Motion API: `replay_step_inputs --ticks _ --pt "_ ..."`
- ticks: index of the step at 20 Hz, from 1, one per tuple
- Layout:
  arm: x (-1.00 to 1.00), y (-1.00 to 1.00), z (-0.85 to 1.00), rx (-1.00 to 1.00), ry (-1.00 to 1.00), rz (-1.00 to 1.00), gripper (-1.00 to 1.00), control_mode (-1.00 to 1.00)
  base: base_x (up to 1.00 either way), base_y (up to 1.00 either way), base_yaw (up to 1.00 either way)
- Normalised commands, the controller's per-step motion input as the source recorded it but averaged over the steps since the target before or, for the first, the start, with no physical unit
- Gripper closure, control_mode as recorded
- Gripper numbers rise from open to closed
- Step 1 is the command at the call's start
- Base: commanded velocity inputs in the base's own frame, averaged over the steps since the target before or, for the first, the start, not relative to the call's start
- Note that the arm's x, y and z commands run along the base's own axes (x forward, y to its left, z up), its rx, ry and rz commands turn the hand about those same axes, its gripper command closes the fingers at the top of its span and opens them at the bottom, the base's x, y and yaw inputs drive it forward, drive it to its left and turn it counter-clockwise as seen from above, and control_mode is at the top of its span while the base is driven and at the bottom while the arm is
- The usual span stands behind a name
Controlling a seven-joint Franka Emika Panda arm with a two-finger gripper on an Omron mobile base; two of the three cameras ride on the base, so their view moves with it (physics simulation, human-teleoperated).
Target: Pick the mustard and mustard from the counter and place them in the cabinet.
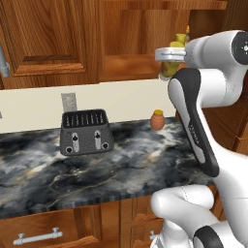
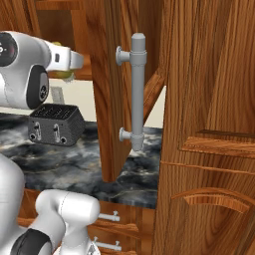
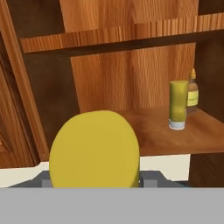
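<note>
The gripper (image 1: 167, 54), closed on a mustard bottle (image 3: 94, 148), hangs just before the open cabinet (image 3: 148, 131), where the other mustard (image 3: 178, 105) stands at the right beside a darker bottle (image 3: 192, 92). Next, seemingly: reach in, set it upright on the shelf.

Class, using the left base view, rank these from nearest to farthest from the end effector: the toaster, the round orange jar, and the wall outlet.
1. Orange jar: on the counter, below the end effector and slightly left.
2. Wall outlet: on the backsplash, well to the left.
3. Toaster: on the counter under the outlet, lower and farther.
</note>
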Motion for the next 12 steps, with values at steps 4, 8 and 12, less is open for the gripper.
replay_step_inputs --ticks 4,8,12 --pt "0.36 0.00 0.00 0.00 -0.02 0.03 1.00 -1.00 0.00 0.00 0.00" --pt "0.34 0.00 0.00 -0.01 0.00 0.03 1.00 -1.00 0.00 0.00 0.00" --pt "0.39 0.00 -0.12 -0.01 0.00 0.02 1.00 -1.00 0.00 0.00 0.00"
